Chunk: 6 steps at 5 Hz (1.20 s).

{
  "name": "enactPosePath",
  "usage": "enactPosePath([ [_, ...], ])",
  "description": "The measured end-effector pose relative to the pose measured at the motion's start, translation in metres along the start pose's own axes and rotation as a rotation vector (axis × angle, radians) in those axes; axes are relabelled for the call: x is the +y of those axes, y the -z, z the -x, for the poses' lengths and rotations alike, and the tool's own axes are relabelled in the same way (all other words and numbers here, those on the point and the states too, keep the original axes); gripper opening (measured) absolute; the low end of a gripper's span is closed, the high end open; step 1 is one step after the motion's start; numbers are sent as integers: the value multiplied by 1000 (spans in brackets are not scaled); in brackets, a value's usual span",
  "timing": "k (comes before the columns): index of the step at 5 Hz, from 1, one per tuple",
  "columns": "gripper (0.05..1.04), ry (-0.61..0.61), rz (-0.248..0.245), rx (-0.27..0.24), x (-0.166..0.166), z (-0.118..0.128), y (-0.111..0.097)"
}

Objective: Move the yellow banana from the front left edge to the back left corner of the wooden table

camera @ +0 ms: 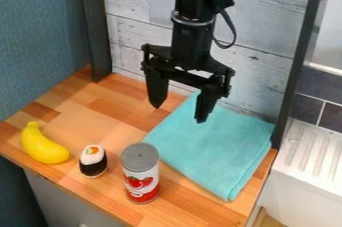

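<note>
The gripper [179,114] hung at upper centre, jaws spread and empty, nearest the turquoise cloth [214,148], right of centre; the can [141,173], toy sushi [93,161] and banana [43,144] sat lower left. Any grasp first called for lowering.

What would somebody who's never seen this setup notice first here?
Probably the black jaws, spread open and hanging over the wooden counter near the back wall. Next, likely the folded turquoise cloth below them on the right side of the picture. Along the front, a bright yellow banana, a sushi piece and a tomato-pictured can catch the eye.
</note>
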<state>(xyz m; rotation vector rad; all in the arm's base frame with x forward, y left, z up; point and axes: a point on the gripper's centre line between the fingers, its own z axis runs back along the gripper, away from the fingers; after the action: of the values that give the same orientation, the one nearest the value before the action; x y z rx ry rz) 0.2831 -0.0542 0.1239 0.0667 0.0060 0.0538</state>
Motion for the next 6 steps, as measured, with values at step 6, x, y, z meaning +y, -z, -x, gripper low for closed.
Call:
enactPosePath([
  [6, 1000, -640, -40, 75, 154, 51, 34],
])
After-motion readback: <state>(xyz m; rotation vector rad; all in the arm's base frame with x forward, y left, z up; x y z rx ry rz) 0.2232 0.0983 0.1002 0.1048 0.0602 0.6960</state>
